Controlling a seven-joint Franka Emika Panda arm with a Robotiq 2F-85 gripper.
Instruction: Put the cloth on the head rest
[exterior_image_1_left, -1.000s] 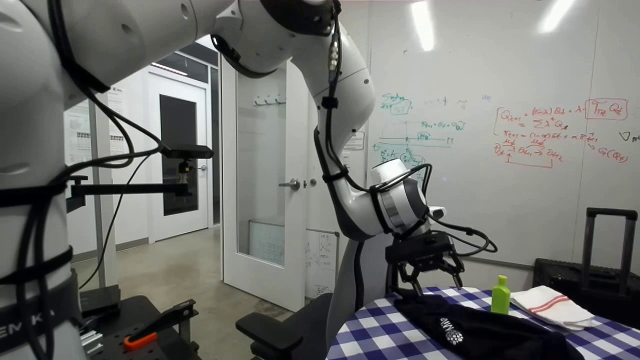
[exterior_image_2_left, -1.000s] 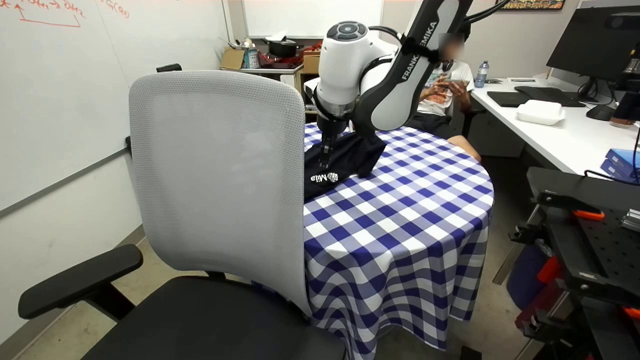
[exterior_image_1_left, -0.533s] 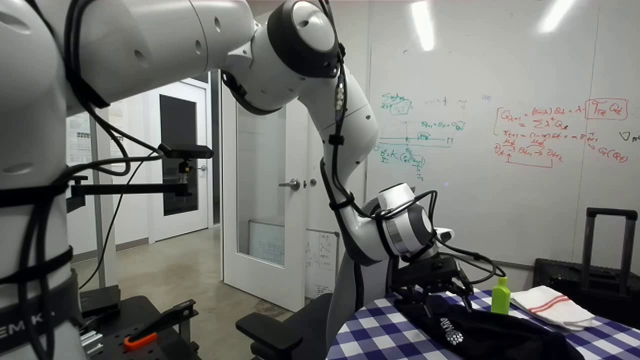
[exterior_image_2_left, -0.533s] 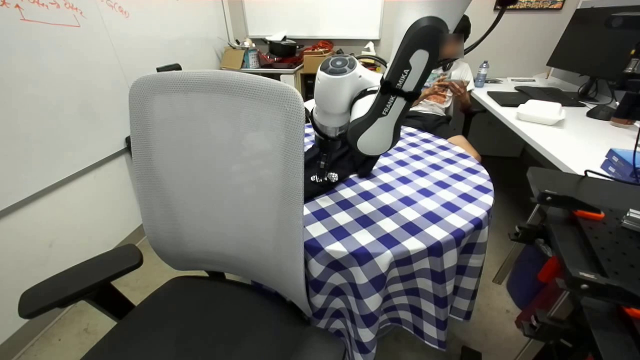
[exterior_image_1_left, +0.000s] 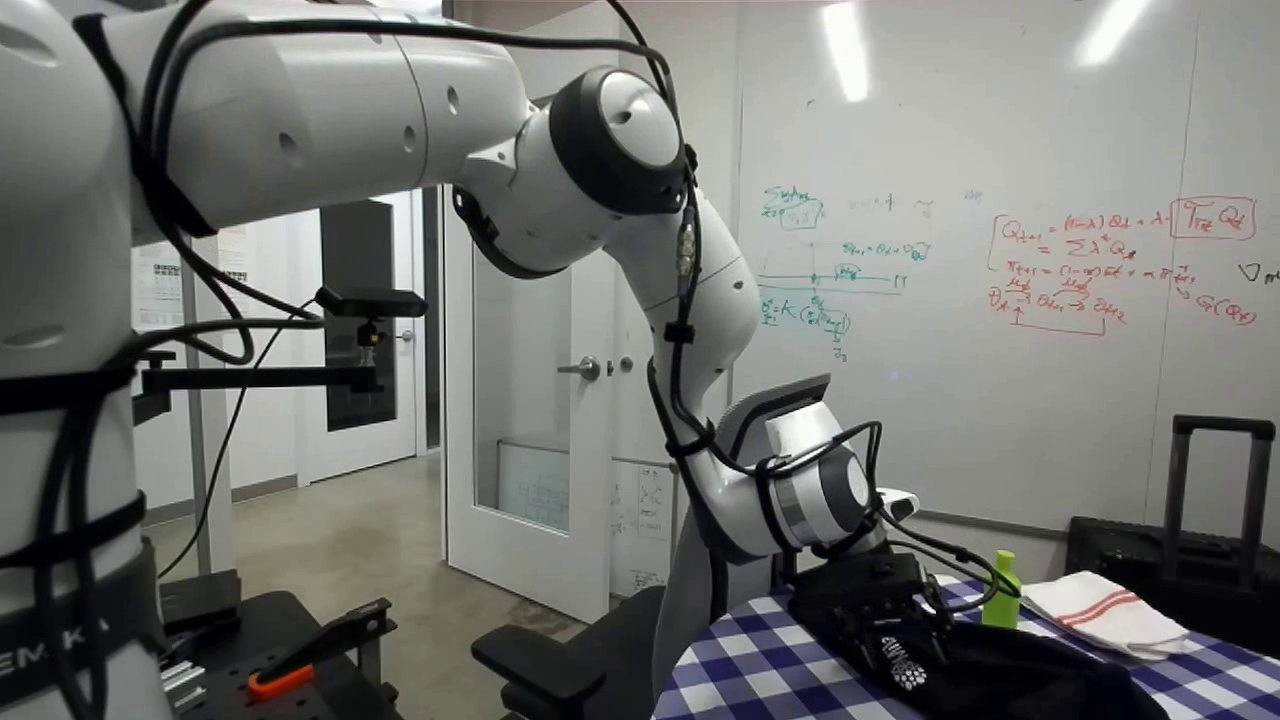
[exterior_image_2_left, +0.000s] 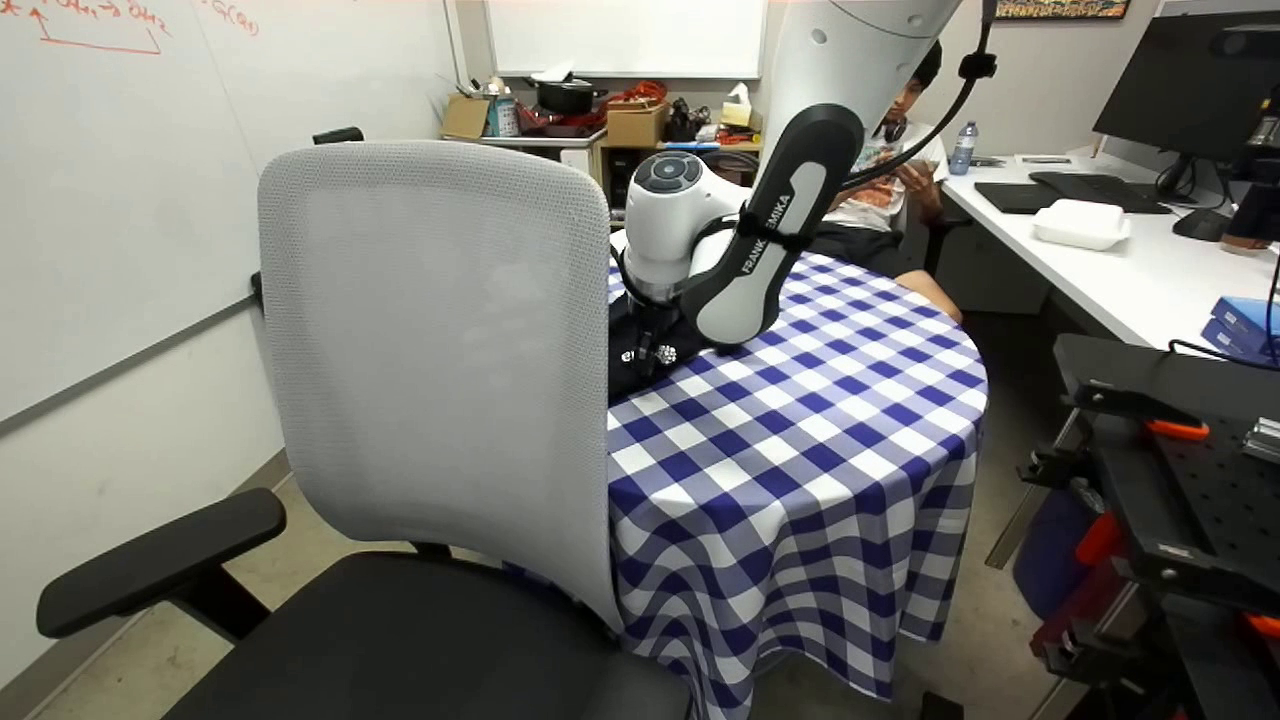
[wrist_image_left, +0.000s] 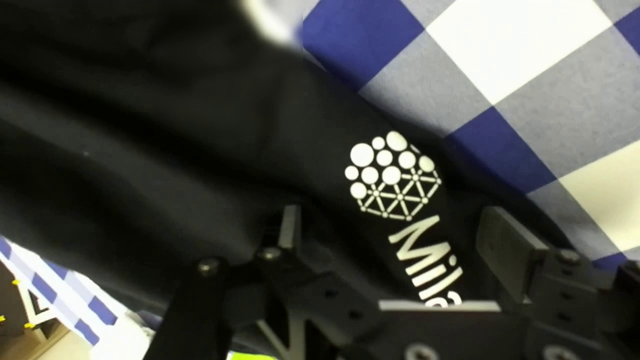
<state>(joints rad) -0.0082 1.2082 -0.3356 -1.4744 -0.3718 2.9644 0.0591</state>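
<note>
One step, reaching, seems done: the gripper (wrist_image_left: 395, 235) stands spread (if touching, I cannot tell) over the black cloth (exterior_image_1_left: 1000, 660) lying on the checkered tablecloth (exterior_image_2_left: 800, 440). Grasping, lifting and laying the cloth on the head rest (exterior_image_2_left: 430, 158) remain.

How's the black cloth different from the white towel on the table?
Color: the black cloth carries a white logo, while the white towel has red stripes. Size: the black cloth looks larger than the white towel. State: the open gripper is down at the black cloth; the white towel lies apart from it. Both lie on the checkered tablecloth.
</note>
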